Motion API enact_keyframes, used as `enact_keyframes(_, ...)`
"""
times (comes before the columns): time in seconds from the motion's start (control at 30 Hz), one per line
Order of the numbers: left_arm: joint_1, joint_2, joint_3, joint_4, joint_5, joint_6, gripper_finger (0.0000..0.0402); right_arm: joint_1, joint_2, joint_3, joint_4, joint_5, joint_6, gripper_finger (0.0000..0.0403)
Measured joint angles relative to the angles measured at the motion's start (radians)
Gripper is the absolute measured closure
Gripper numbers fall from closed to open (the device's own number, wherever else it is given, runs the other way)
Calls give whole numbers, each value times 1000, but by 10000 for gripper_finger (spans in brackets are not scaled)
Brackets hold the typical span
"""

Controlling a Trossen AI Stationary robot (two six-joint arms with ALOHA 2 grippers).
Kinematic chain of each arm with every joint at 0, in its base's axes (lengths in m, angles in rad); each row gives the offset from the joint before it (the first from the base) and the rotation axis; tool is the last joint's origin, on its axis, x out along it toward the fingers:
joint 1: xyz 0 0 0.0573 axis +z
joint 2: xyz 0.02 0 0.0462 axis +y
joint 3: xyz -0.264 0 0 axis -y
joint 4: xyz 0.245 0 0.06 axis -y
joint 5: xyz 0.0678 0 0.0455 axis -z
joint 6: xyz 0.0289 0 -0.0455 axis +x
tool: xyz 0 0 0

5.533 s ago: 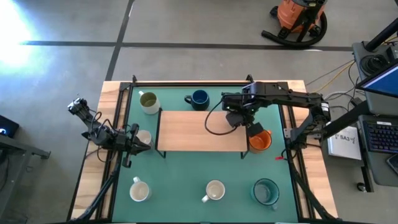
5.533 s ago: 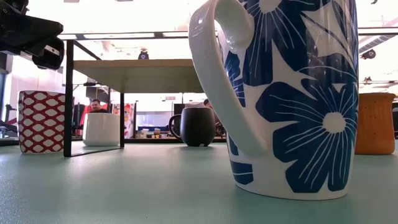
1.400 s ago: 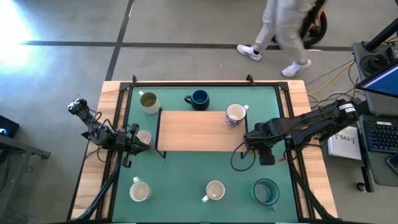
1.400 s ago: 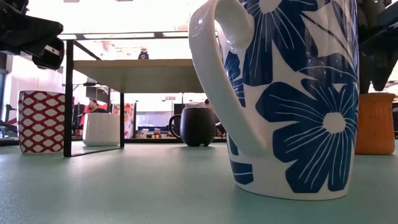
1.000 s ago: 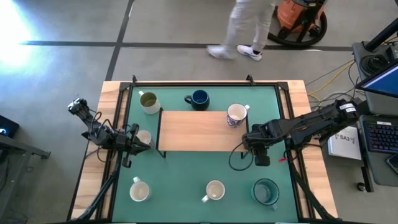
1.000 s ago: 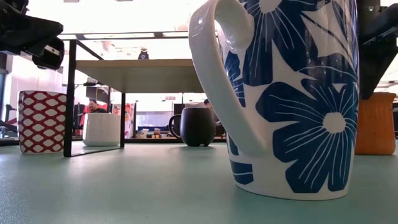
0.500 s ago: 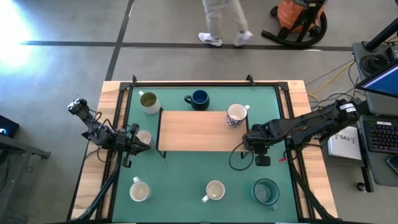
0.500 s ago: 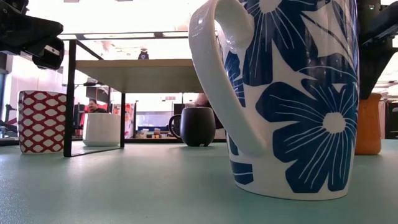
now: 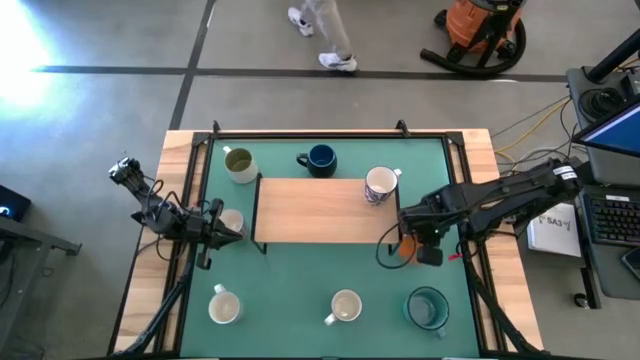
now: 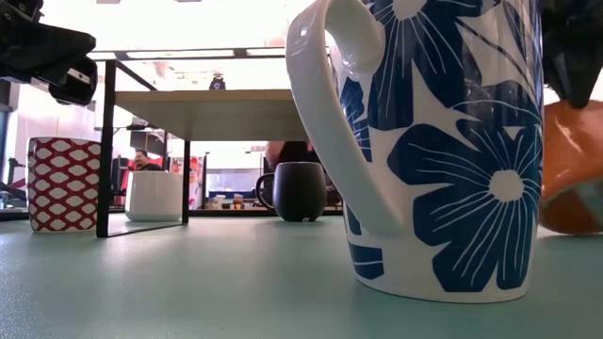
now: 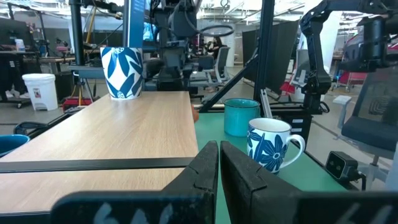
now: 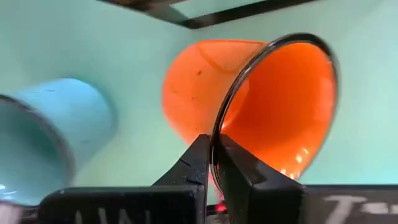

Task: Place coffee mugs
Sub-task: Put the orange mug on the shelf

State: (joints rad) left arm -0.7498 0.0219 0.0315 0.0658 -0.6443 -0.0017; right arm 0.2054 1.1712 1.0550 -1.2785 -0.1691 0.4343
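The orange mug (image 12: 249, 106) hangs tilted under my right gripper (image 12: 214, 163), which is shut on its rim near the right end of the wooden shelf (image 9: 320, 212); from overhead only a sliver of the orange mug (image 9: 403, 249) shows beside my right gripper (image 9: 416, 246). A white patterned mug (image 9: 380, 185) stands on the shelf's far right corner. An olive mug (image 9: 239, 163) and a navy mug (image 9: 320, 158) stand behind the shelf. Two white mugs (image 9: 225, 305) (image 9: 345, 306) and the teal mug (image 9: 428, 309) stand along the near edge. My left gripper (image 9: 216, 226) waits shut at the table's left side. My right gripper pinches the orange mug's rim (image 12: 219, 144), one finger inside the mug and one outside. The fingers come from above, pointing steeply down. The mug (image 10: 570, 179) is tipped over on a slant below them; whether its lower edge still rests on the mat I cannot tell.
The shelf stands on thin black legs (image 10: 104, 151) over the green mat (image 9: 300, 275). A small white mug (image 9: 232, 220) sits by my left gripper. A black frame (image 9: 300, 133) rims the table. A blue-flowered mug (image 10: 443, 141) fills the low view.
My right gripper has come down, has the orange mug's rim between its fingers and has rolled somewhat. The orange mug, upright on the mat a second ago, is now tipped onto a slant. A person has walked past beyond the table's far edge.
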Motion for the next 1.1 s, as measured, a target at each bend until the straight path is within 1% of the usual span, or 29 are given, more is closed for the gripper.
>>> enact_keyframes(0.17,0,0,0,0,0,0,402,20,2,-5,20,-32,72,386)
enact_keyframes(0.33,0,0,0,0,0,0,402,74,24,-14,56,-56,101,386)
enact_keyframes(0.57,0,0,0,0,0,0,402,143,42,-19,127,-41,178,385)
enact_keyframes(0.8,0,0,0,0,0,0,402,185,42,-40,174,-39,275,384)
enact_keyframes(0.9,0,0,0,0,0,0,402,204,42,-49,181,-42,305,370)
enact_keyframes(1.1,0,0,0,0,0,0,402,218,44,-60,215,-9,328,322)
